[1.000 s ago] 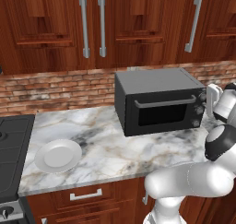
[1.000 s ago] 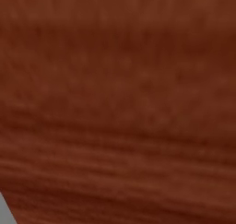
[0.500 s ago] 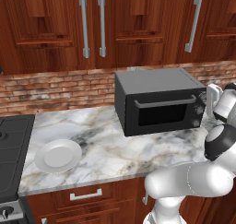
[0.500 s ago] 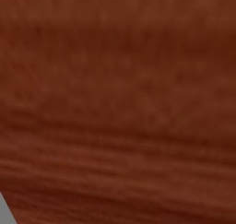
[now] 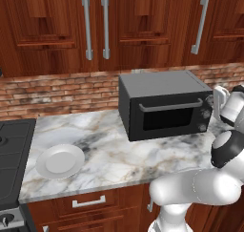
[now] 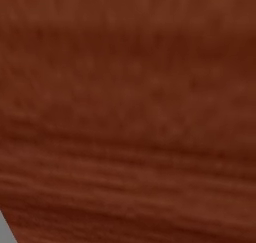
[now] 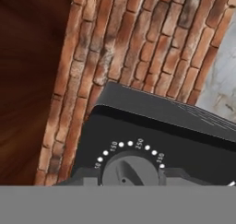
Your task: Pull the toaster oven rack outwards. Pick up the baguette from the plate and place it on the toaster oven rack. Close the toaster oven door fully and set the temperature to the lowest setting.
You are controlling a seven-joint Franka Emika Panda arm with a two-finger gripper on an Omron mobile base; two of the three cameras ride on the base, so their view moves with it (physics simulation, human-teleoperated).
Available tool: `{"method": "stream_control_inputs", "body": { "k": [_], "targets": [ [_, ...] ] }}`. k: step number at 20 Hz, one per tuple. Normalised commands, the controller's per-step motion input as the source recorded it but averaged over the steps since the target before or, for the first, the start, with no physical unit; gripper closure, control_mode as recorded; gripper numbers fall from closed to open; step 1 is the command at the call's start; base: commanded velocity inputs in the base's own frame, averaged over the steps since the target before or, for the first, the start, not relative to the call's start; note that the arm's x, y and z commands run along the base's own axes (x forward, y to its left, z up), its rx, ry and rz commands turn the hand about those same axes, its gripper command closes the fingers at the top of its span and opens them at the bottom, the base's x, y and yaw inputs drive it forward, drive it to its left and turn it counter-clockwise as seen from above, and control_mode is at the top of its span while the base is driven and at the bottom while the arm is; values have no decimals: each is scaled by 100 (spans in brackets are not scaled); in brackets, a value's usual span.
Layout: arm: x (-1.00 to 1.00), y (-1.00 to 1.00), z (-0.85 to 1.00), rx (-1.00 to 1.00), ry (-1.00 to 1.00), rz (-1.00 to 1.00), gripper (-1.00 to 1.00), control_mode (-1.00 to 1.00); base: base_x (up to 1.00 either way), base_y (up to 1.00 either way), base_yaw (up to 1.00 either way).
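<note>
The dark grey toaster oven (image 5: 164, 104) stands on the marble counter with its toaster oven door (image 5: 169, 119) shut, so the toaster oven rack is hidden inside. My gripper (image 5: 210, 112) is at the column of knobs on the oven's right end. In the hand view the gripper (image 7: 130, 178) is shut on the round temperature knob (image 7: 130, 170), one finger on each side, below an arc of white dots and numbers. The white plate (image 5: 60, 160) lies bare at the counter's left. The baguette is out of view.
A black stovetop (image 5: 12, 154) borders the counter on the left. Behind runs a brick backsplash (image 5: 71, 92), with wooden wall cabinets (image 5: 95, 26) above and drawers (image 5: 88, 202) below. A brown wood surface (image 6: 128, 112) sits close in the right base view.
</note>
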Motion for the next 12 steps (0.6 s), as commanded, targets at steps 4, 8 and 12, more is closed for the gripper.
{"method": "stream_control_inputs", "body": {
  "k": [4,8,12],
  "targets": [
    [-17,0,-1,-24,-12,0,100,-100,0,0,0],
    [-16,0,-11,-24,-12,0,100,-100,0,0,0],
    [-8,0,-8,-20,-12,0,100,-100,0,0,0]
  ]
}}
